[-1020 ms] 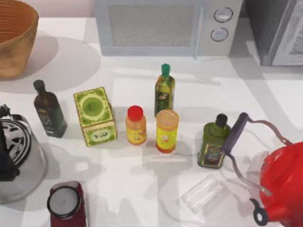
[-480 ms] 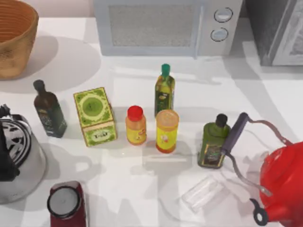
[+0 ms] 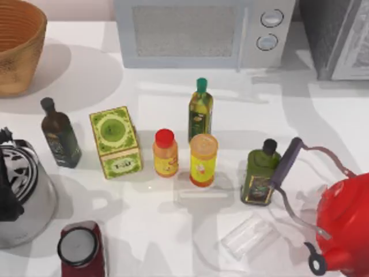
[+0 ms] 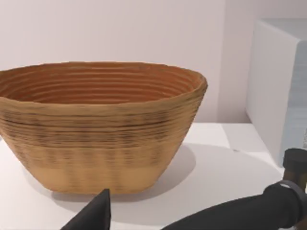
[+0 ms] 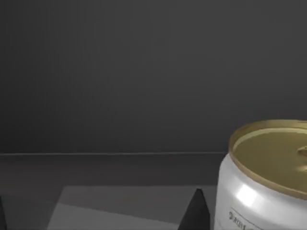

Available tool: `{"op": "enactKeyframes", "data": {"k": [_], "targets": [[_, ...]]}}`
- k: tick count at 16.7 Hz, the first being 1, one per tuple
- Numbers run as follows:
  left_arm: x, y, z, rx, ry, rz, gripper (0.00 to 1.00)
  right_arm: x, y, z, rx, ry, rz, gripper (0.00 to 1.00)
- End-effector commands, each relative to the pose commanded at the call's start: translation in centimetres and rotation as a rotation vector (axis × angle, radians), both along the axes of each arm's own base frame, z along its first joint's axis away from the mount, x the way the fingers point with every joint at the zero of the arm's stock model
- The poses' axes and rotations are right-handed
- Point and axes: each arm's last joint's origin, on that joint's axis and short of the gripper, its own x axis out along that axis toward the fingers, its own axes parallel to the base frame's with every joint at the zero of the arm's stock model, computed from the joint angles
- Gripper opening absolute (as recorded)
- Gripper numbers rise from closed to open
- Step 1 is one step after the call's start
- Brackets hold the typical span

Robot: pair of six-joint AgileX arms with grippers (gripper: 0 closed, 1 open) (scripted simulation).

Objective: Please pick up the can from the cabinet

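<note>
In the right wrist view the can (image 5: 266, 184) stands upright on the cabinet's dark grey floor (image 5: 120, 201). It has a white body and a dull gold rimmed top. My right gripper (image 5: 98, 218) is inside the cabinet, open, with nothing between its fingers. The can stands just outside one dark fingertip (image 5: 196, 213), close beside it. In the top view the cabinet (image 3: 340, 34) is the grey box at the far right back corner, with its pale framed door panel (image 3: 357, 55) swung open. My left gripper (image 4: 96, 218) is parked low at the table's left, facing the basket.
A white microwave (image 3: 202, 32) stands at the back, left of the cabinet. A woven basket (image 3: 17, 46) is at the back left. Several bottles, a green tea box (image 3: 115, 141) and a yellow canister (image 3: 203, 160) crowd the middle. A red kettle (image 3: 343, 225) stands front right.
Faint shadows on the right part of the table have shifted. None of the objects on the table has moved.
</note>
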Motion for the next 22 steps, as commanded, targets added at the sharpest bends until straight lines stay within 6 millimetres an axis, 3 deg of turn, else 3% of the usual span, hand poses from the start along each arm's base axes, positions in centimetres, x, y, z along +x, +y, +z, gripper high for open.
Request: {"op": "enactKeyframes", "data": {"k": [6,11,14,19,22], "targets": [[0.0,0.0,0.0,0.0,0.0,0.0,1.0,-0.2,-0.4,0.0,0.005,-0.007,-0.003,0.0],[0.0,0.0,0.0,0.0,0.0,0.0,1.0,-1.9,-2.7,-1.6,0.013,-0.022,-0.002,0.0],[0.0,0.0,0.0,0.0,0.0,0.0,1.0,-3.8,-4.6,-4.0,0.011,-0.024,0.001,0.0],[0.0,0.0,0.0,0.0,0.0,0.0,1.0,-5.9,-6.8,-10.2,-0.005,0.017,-0.002,0.0],[0.0,0.0,0.0,0.0,0.0,0.0,1.0,-7.7,-8.1,-12.8,0.003,-0.01,-0.005,0.0]]}}
